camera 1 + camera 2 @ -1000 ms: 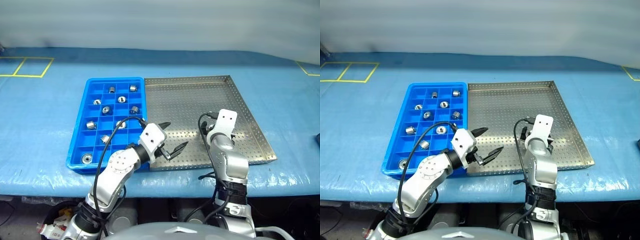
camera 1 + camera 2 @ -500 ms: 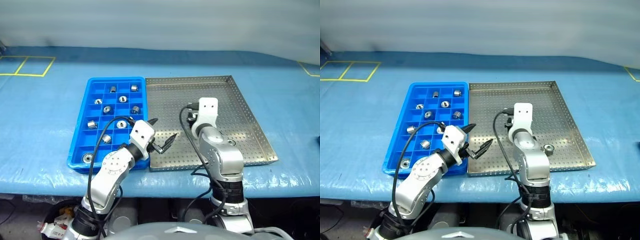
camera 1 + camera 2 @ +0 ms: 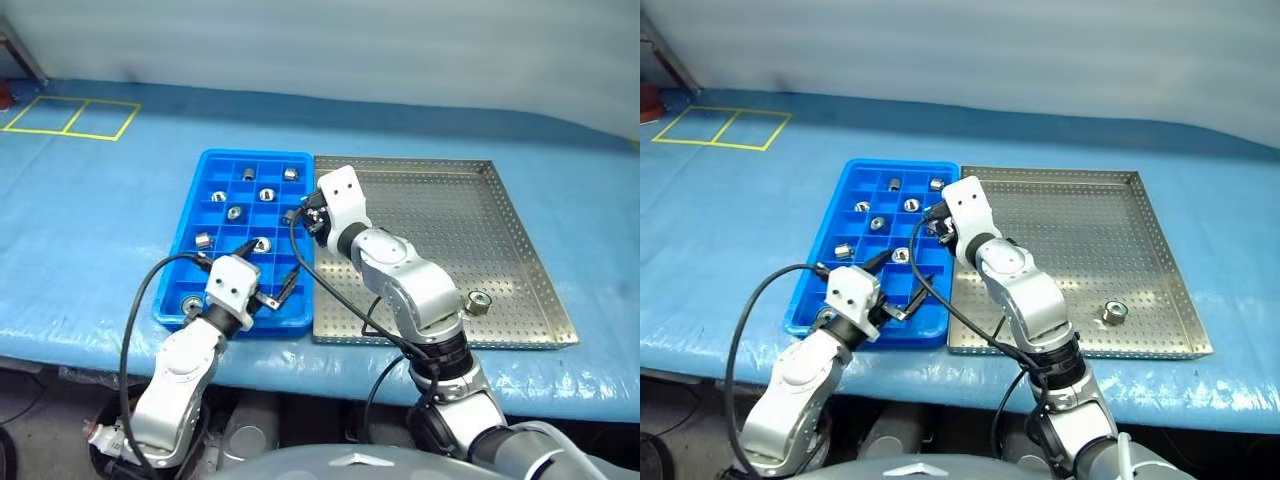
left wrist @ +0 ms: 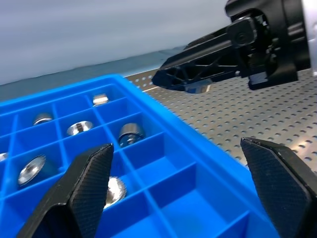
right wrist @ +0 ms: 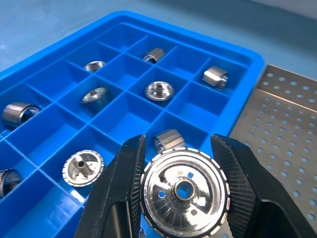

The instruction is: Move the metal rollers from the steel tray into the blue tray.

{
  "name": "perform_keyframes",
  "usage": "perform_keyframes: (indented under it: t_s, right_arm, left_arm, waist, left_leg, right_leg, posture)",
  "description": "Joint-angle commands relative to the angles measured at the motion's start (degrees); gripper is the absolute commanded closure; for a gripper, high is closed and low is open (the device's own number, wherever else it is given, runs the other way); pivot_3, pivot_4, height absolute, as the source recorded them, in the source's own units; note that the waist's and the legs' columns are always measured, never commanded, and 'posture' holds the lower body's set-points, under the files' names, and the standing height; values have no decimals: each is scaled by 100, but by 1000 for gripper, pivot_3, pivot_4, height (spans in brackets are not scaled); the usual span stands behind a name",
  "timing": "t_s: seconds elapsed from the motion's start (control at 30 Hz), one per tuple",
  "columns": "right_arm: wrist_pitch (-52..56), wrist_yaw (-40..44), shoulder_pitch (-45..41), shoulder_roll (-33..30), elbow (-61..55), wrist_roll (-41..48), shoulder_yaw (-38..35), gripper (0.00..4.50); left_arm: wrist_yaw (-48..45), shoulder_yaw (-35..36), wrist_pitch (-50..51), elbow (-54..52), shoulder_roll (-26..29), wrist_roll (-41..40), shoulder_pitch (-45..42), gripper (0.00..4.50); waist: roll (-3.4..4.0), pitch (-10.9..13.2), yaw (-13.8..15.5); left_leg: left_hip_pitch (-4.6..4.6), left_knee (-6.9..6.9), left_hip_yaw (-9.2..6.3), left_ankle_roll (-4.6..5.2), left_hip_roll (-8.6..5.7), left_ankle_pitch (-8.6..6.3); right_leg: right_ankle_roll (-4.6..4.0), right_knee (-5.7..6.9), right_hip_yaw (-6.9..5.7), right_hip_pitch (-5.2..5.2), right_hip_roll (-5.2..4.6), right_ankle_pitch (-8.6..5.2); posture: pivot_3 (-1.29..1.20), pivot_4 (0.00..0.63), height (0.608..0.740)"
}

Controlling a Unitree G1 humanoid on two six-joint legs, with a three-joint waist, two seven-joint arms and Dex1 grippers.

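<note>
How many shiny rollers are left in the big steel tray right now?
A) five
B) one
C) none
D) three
B: a single roller lies near the front right corner of the steel tray; the rest of its dotted floor is bare.

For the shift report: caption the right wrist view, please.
Right gripper shut on a metal roller, above the blue tray holding other rollers.

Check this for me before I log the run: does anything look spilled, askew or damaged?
Nothing stands out. The metal rollers sit inside compartments of the blue tray, one lies in the steel tray, and the right gripper holds another.
</note>
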Motion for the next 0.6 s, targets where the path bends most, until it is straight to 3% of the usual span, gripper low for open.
perform_keyframes:
  t_s: [0.03,0.3,0.57,0.6]
  right_arm:
    - [-36,206,-53,63,-139,148,124,2752]
    - [5,516,397,-119,-182,229,494,2752]
    - [122,501,778,-288,-378,259,372,2752]
    - [164,514,832,-309,-426,281,338,2403]
  left_arm:
    - [-206,152,-183,-384,52,-295,156,0]
    - [-454,98,-120,-367,203,-454,370,0]
    - [-623,-23,-114,-249,219,-532,277,0]
    - [-664,-38,-107,-234,236,-535,253,0]
  waist:
    - [1,1,69]
    - [1,3,240]
    - [1,3,248]
    - [1,3,252]
  left_leg:
    - [0,0,2,0,0,0]
    - [-9,-4,1,-2,2,-1]
    - [-11,-7,2,-4,7,-2]
    - [-11,-8,2,-4,7,-2]
  right_leg:
    - [1,0,-1,-2,-3,0]
    - [-2,-6,-9,-8,-5,-3]
    - [-4,-7,-12,-12,-3,-4]
    - [-5,-8,-12,-12,-3,-4]
  posture:
    - [431,150,740]
    - [425,150,740]
    - [396,150,740]
    - [396,150,740]
